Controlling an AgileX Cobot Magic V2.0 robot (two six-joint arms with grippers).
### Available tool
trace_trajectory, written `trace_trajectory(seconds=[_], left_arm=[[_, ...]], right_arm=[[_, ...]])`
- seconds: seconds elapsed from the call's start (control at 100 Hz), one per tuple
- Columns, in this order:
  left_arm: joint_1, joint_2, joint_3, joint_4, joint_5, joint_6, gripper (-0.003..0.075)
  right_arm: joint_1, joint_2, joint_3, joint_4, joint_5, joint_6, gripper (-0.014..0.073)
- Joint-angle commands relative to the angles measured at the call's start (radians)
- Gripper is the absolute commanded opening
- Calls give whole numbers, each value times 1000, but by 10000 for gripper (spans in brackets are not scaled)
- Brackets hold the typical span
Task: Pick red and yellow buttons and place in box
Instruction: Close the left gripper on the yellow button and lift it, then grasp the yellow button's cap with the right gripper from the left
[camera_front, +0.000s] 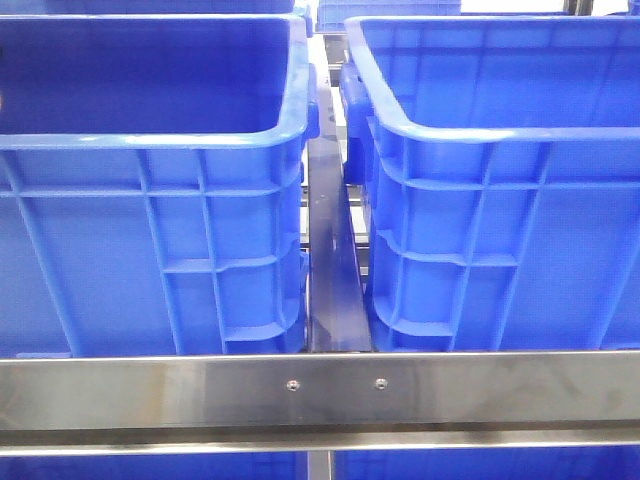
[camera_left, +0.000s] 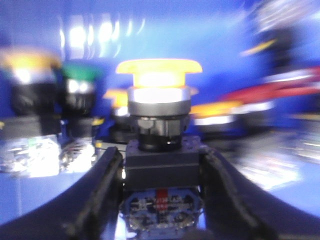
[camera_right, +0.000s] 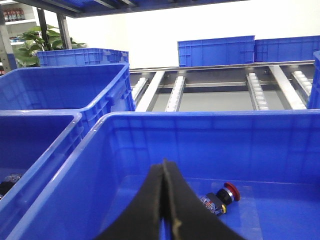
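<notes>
My left gripper (camera_left: 161, 161) is shut on the black body of a yellow mushroom-head button (camera_left: 159, 70), which stands upright between the fingers (camera_left: 102, 180). The left wrist view is blurred. Behind it stand more buttons: a yellow one (camera_left: 27, 62), a green one (camera_left: 80, 75) and a red one (camera_left: 280, 92). My right gripper (camera_right: 164, 167) is shut on nothing and hangs over the blue box (camera_right: 200, 116). A red button (camera_right: 222, 197) lies on its side on the box floor. Neither gripper shows in the front view.
Two blue bins fill the front view, one on the left (camera_front: 150, 135) and one on the right (camera_front: 500, 130), behind a steel rail (camera_front: 320, 385). In the right wrist view, more blue bins (camera_right: 75, 70) and a roller conveyor (camera_right: 260, 90) lie beyond the box.
</notes>
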Motion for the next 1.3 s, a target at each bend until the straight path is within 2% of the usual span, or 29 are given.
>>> trace_trajectory(seconds=[0.0, 0.58, 0.83, 0.93, 1.0, 1.12, 1.19, 1.29], left_arm=[[-43, -111, -27, -8, -14, -6, 62], [-349, -597, 76, -22, 76, -6, 62], [-398, -714, 103, -29, 137, -6, 62], [-398, -728, 103, -28, 159, -6, 62], [-398, -728, 103, -28, 162, -6, 62], [-398, -728, 103, -28, 160, -6, 62], [-398, -728, 103, -28, 160, -6, 62], [-398, -728, 103, -28, 160, -6, 62]], right_arm=[[2, 3, -26, 11, -18, -8, -67], [2, 3, -26, 11, -18, -8, -67], [2, 3, -26, 11, -17, -8, -50], [2, 3, -26, 11, -7, -8, 39], [2, 3, -26, 11, 6, -8, 154], [2, 3, -26, 11, 37, -8, 400], [2, 3, -26, 22, 60, -8, 505], [2, 10, -31, 90, 116, -8, 558]])
